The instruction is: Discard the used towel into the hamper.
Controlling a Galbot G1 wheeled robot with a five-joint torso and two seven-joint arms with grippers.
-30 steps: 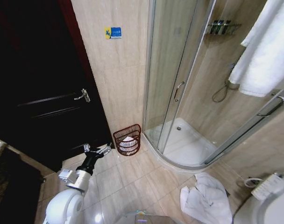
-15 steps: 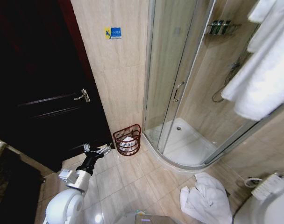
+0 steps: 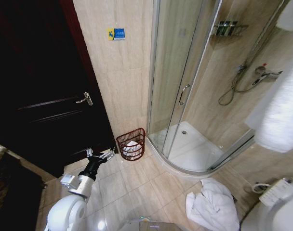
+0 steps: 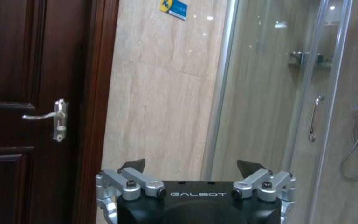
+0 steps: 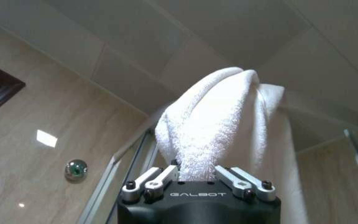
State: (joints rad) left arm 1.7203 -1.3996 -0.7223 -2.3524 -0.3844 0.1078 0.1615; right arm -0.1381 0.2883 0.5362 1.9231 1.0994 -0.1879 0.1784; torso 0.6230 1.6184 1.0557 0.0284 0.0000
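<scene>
Looking at what you've got closest in: your right tool (image 5: 196,179) is pinched shut on a bunch of white towel (image 5: 213,126), held up high toward the ceiling, and in the head view that same towel (image 3: 281,115) hangs as a big white mass at the right edge. My read is it'll handle soft and floppy, light but bulky, so it will drape and swing rather than keep any shape. The pinch on a gathered fold looks like the right place to hold it; a single loose edge would probably slip.

Your left tool (image 4: 191,170) sits low on the left by the dark door (image 3: 35,96), fingers spread wide with nothing between them.

Down on the floor at the right lies another crumpled white towel (image 3: 211,204), beside the toilet (image 3: 276,211).

Farther off, the hamper (image 3: 132,143) stands on the tiles against the wall, between the door and the shower enclosure (image 3: 185,96). It already has something white in it, though there's room on top. Behind the glass, a small rack with bottles (image 3: 228,28) hangs on the shower wall.
</scene>
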